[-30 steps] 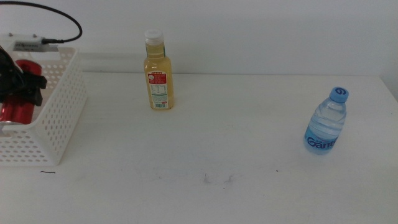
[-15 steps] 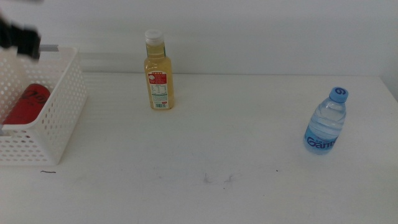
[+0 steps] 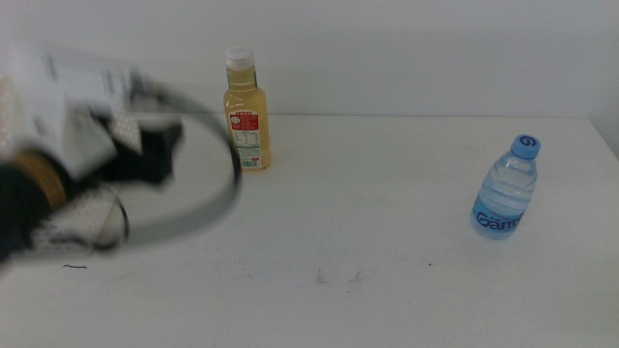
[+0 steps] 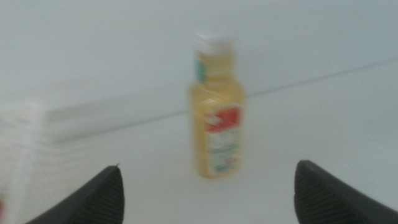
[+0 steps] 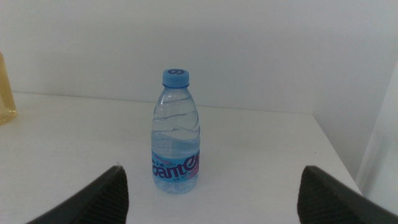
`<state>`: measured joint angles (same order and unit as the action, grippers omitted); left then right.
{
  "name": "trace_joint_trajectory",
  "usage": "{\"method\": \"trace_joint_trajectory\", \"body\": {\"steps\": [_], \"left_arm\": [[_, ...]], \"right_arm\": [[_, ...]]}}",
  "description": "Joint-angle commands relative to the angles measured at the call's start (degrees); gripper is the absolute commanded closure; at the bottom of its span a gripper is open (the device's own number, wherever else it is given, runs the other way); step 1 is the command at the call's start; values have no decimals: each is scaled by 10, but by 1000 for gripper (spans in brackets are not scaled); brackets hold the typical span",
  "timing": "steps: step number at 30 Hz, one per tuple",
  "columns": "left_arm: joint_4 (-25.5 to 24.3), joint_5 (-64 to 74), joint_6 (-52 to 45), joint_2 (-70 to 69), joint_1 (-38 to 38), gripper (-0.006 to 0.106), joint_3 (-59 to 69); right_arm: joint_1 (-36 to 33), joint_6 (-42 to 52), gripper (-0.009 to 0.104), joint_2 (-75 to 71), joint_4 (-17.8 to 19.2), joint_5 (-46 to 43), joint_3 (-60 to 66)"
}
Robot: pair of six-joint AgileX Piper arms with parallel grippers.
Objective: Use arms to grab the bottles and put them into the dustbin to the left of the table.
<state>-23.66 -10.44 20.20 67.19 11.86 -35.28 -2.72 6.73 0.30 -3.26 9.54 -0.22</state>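
- Two bottles stand upright on the table (image 3: 387,222), well apart: the yellow-liquid bottle (image 3: 246,109) near the far edge, left of centre, and the water bottle (image 3: 507,188) near the right edge.
- My left gripper (image 4: 208,186) faces the yellow-liquid bottle with fingers (image 4: 93,199) spread wide and empty; it is not touching the bottle. In the middle view my left arm (image 3: 87,164) is a blur over the left side of the table, hiding the dustbin there.
- My right gripper (image 5: 211,190) faces the water bottle, fingers wide apart, nothing between them, and stands off from it.
- I judge the yellow-liquid bottle to be nearly full, so fairly heavy, with a stiff, smooth wall. I would close on the labelled body below the shoulder, not the narrow neck or white cap.
- The water bottle looks thin-walled and ribbed; I expect it to give under a hard squeeze. Its mid-body, just above the blue label, seems best.
- Both could tip if nudged before the fingers close.
- The table is plain white and flat, with a few small dark scuffs near the front edge and open room around each bottle; a white wall rises behind the far edge.
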Motion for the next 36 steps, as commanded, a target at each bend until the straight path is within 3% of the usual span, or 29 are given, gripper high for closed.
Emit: {"method": "trace_joint_trajectory", "body": {"steps": [1, 4, 13, 20, 36], "left_arm": [[12, -184, -1, 29, -10, 7, 79], [97, -321, -97, 108, -9, 7, 130], [117, -592, -109, 363, -9, 7, 86], [81, -591, -94, 469, -9, 7, -27], [52, -513, -62, 590, -7, 7, -229]], "right_arm": [[5, 1, 6, -3, 0, -6, 2], [5, 1, 6, -3, 0, -6, 2], [5, 1, 6, -3, 0, -6, 2], [5, 1, 6, -3, 0, -6, 2], [5, 1, 6, -3, 0, -6, 2]]}}
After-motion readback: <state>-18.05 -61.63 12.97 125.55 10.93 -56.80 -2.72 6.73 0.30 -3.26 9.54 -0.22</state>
